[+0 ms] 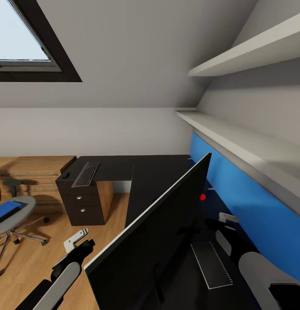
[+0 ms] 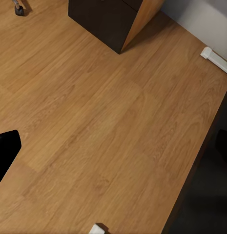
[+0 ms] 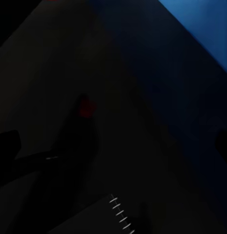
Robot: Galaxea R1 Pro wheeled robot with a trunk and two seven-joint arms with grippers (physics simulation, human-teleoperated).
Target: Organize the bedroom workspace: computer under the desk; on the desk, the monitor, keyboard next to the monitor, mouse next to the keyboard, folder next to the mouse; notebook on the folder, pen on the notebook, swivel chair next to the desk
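Black monitor (image 1: 162, 232) on desk (image 1: 119, 165), left claw (image 1: 78, 243) just beside

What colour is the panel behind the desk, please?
Bright blue; the rear panel shows best in the head view.

The monitor (image 1: 158, 241) hides much desk (image 1: 119, 165); swivel chair (image 1: 12, 213) is cut off.

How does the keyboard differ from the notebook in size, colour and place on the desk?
The keyboard is long and dark grey with black keys; the notebook is shorter and plain black with a pale edge. The keyboard lies above the drawer unit; the notebook lies behind the monitor. Both lie flat on the desk.
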